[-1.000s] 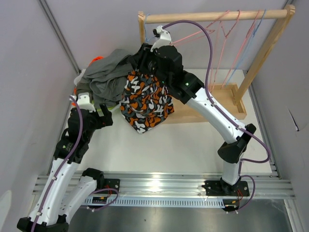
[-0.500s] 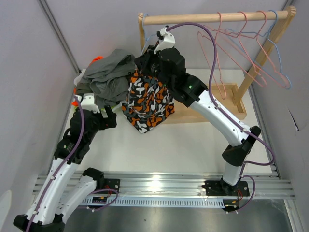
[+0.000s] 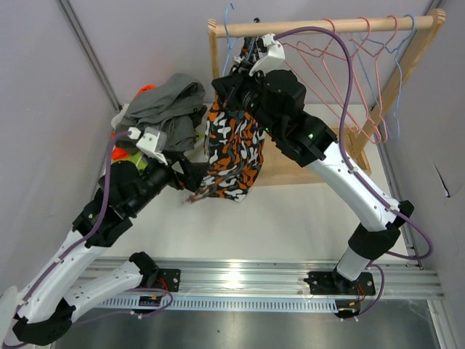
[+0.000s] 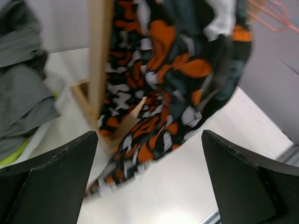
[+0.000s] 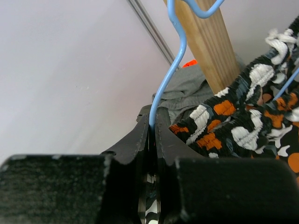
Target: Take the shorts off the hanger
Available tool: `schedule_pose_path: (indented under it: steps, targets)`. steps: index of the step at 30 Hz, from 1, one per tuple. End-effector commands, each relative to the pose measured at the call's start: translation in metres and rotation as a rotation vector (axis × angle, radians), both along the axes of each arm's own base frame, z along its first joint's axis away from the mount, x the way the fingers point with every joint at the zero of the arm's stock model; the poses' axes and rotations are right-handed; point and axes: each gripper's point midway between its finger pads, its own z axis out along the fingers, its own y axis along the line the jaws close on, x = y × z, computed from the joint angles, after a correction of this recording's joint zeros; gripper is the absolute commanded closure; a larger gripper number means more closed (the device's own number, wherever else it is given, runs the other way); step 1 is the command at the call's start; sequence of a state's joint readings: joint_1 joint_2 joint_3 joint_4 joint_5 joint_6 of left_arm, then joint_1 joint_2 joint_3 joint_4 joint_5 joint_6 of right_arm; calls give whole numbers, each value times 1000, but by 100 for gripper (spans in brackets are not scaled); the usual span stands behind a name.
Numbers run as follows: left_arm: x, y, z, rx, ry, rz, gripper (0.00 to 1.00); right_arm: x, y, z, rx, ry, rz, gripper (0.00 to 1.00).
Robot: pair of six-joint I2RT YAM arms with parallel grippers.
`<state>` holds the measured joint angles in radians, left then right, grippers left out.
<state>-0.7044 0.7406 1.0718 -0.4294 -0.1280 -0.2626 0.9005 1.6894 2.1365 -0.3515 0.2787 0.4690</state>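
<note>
Clamping blue hanger [image 5: 157,95] in right gripper [image 5: 153,123] upper centre, dangling camouflage shorts [image 3: 234,149] over white table [image 3: 290,218] between grey walls [image 3: 43,109], holding left gripper [image 4: 149,135] agape lower left.

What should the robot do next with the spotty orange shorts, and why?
Probably ease the left gripper forward and close it on the lower edge of the camouflage shorts. Its fingers are open and the cloth hangs just ahead of them, ungripped. The right gripper is shut on the blue hanger, holding the shorts up. A low grip should let it pull them straight.
</note>
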Motion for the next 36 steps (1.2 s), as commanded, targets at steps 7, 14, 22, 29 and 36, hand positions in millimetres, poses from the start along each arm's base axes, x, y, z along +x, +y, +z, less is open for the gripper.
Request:
schedule_pose_path:
  steps: [7,14,22,29,36]
  targets:
    - [-18,-92,22,-116,-98,-317,1,-25,-37,54,104,-104,-22,100]
    - [-3,-110,13,-103,-111,-247,37,-39,-53,64,132,-115,-19,100]
    - [-2,-96,14,-136,-132,-140,100,-47,-73,64,131,-123,-49,100]
    - [-82,-100,-28,-154,-27,-254,100,-42,-85,68,124,-136,-71,100]
    - [-124,-108,-91,-61,67,-245,100,-38,-94,72,126,-142,-87,100]
